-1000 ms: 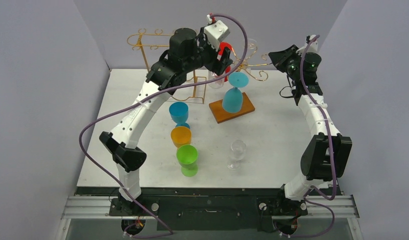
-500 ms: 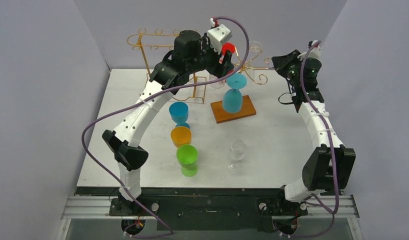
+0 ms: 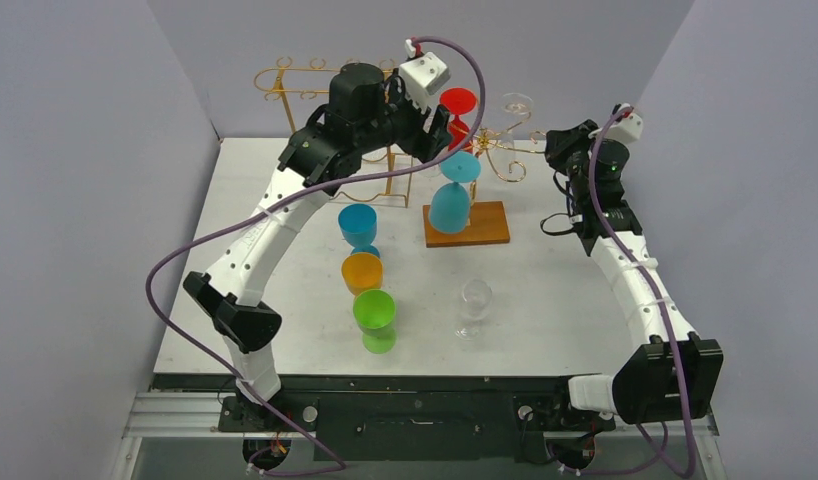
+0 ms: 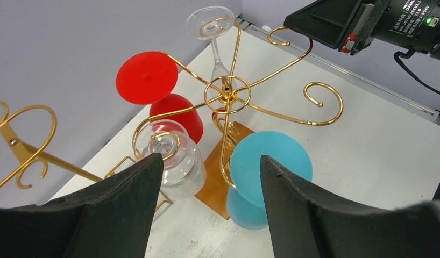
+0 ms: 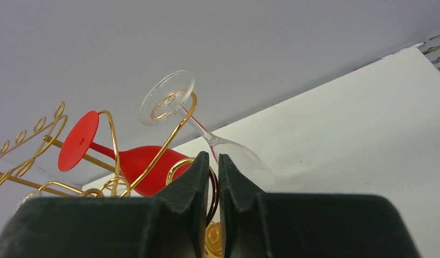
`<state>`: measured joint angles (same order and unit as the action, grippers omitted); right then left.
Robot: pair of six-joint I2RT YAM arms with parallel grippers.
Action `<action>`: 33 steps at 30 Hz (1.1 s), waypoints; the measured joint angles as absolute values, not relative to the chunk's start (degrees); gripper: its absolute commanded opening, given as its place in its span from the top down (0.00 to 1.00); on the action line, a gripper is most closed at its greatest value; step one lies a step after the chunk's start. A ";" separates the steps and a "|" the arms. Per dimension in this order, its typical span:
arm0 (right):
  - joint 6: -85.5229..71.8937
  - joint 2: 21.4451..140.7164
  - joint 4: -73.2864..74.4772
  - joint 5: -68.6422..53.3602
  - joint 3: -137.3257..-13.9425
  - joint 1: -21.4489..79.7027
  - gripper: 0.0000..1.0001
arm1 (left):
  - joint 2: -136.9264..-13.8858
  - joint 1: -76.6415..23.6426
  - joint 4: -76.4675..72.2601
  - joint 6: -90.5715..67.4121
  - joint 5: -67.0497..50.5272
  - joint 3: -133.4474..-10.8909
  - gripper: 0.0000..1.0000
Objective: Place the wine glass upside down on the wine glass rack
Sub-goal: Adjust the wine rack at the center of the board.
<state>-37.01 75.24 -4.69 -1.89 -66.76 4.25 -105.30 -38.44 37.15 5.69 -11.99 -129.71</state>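
**Overhead view:** On a white table (image 3: pixel 555 270) stands the wine glass rack (image 3: pixel 485 228). It is made of thin gold wire that curls out from a central post on a flat, rectangular wooden base. The red wine glass (image 3: pixel 458 101) hangs upside down from a wire arm on the rack's far side, with its round foot uppermost. A blue glass (image 3: pixel 448 207) hangs bowl-down at the front, and a clear glass (image 3: pixel 517 102) hangs to the right.

The left gripper (image 3: pixel 437 128) hovers just beside the red wine glass with its jaws apart and empty. The right gripper (image 3: pixel 555 138) meets the rack's right-hand arm.

Nearer the arms, four glasses stand upright and empty: a blue goblet (image 3: pixel 357 222), an orange goblet (image 3: pixel 362 270), a green goblet (image 3: pixel 374 310) and a clear stemmed glass (image 3: pixel 474 300). A second gold wire stand (image 3: pixel 285 85) sits at the back left.

**Left wrist view:** Between two wide-spread black fingers, the rack's arms spiral out from a small central ring. The red wine glass, matte and opaque, hangs at the left. A second clear glass (image 4: pixel 175 161), glossy and empty, hangs nearest.

**Right wrist view:** The black fingers nearly touch, pinching a gold curl of the rack.
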 measured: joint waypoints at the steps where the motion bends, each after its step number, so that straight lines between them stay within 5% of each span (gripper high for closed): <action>1: -36.84 74.72 -4.67 -1.32 -66.30 4.43 0.93 | -104.44 -38.28 37.23 5.98 -12.01 -129.10 0.37; 15: -30.63 68.66 5.63 1.02 -66.06 4.91 0.44 | -93.91 -36.25 40.16 9.41 -12.75 -122.17 0.30; 26: -18.50 68.10 17.65 -11.64 -84.49 2.15 0.41 | -85.30 -34.02 41.12 12.36 -14.02 -114.48 0.27; 33: -8.84 81.14 27.73 -27.20 -105.32 3.51 0.40 | -80.93 -34.02 40.73 14.04 -15.14 -110.00 0.27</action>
<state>-8.84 81.14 27.73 -27.20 -105.32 3.51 -80.93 -34.02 40.73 14.04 -15.14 -110.00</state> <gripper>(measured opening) 0.594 0.733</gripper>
